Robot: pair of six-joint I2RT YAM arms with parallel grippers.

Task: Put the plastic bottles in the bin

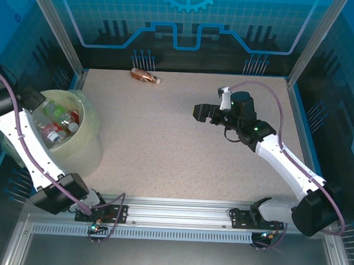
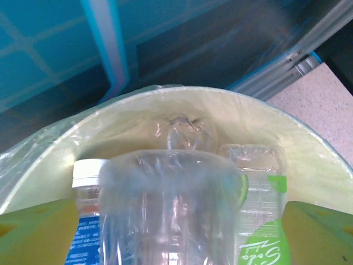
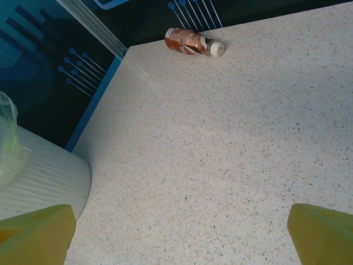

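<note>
Presently the left gripper (image 2: 179, 232) is hanging over the bin (image 2: 314, 160), with its yellow fingers (image 2: 38, 234) standing wide apart at the lower corners of the left wrist view. A clear bottle (image 2: 171, 204) is showing between them, somewhat blurred. There is a gap on each side of it, so neither finger is touching it.

Inside the bin beside it, a white-capped bottle (image 2: 88, 182) with a blue label is lying on the left. A green-labelled bottle (image 2: 259, 221) is lying on the right, and a crushed bottle (image 2: 185, 132) is resting further back against the wall. A translucent bag (image 2: 33, 149) is lining the rim.

In the top view the bin is standing at the left edge of the table (image 1: 176, 150), and the left arm is reaching across its near left side.

The right gripper (image 1: 204, 113) is hovering over the right middle of the table with its jaws spread wide, holding nothing.

A brown bottle (image 1: 145, 76) with a white cap is lying on its side near the table's far edge, well apart from the bin and from the right gripper.
</note>
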